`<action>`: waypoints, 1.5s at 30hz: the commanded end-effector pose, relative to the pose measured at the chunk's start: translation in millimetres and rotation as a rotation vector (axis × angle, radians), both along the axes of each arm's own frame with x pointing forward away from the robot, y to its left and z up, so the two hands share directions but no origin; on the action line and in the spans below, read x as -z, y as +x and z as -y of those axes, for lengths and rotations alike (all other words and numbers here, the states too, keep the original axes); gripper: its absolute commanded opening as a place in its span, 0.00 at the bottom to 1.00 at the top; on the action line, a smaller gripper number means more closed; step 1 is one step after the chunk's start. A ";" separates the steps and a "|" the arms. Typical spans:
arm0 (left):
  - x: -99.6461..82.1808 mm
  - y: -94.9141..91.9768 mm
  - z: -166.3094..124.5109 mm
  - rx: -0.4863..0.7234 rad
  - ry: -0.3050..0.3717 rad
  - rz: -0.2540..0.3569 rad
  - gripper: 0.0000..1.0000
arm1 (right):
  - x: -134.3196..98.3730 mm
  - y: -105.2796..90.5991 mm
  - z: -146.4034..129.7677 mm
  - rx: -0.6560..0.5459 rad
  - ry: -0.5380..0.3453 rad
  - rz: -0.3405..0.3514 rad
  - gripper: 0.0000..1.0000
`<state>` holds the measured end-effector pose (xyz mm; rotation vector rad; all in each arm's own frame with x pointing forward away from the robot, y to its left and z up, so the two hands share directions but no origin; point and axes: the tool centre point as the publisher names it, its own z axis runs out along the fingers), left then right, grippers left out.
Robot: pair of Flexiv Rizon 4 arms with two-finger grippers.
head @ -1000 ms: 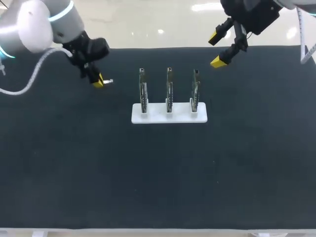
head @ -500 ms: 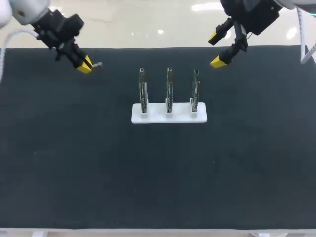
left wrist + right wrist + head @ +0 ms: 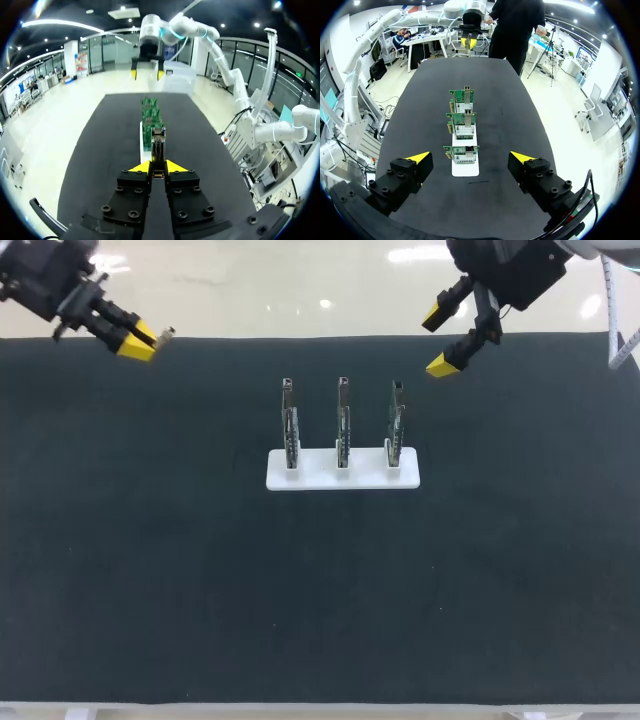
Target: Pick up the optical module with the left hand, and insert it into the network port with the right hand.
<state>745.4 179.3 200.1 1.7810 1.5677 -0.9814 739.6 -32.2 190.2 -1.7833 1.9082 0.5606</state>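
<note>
Left gripper is clamping the optical module; right gripper is hanging wide open.

In the head view the left arm is holding its gripper near the far left edge of the table, both fingers pressing on the slim metal module from two sides, its end sticking out past the yellow tips toward the middle. Three green circuit boards are standing upright in a row in a white holder near the table's middle, well apart from the module. The right gripper is hovering beyond the rightmost board, over the far edge, its fingers spread with nothing between them. The network port is probably the small metal cage at each board's upper end, though it is too small to be sure.
</note>
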 end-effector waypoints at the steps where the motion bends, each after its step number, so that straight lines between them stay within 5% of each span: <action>1: -8.4 -25.1 -7.9 -0.116 -0.165 0.084 0.00 | 0.1 -0.9 0.1 0.001 0.001 0.002 1.00; 9: -30.3 -32.4 -8.8 -0.057 -0.319 0.065 0.00 | 0.1 -0.9 0.1 0.001 0.001 0.002 1.00; 28: -27.9 -33.7 -7.0 -0.044 -0.339 0.063 0.00 | 0.1 -0.9 0.1 0.001 0.001 0.002 1.00; 45: -11.4 -15.9 89.6 -0.029 -0.522 0.063 0.00 | 0.1 -0.9 0.1 0.001 0.001 0.002 1.00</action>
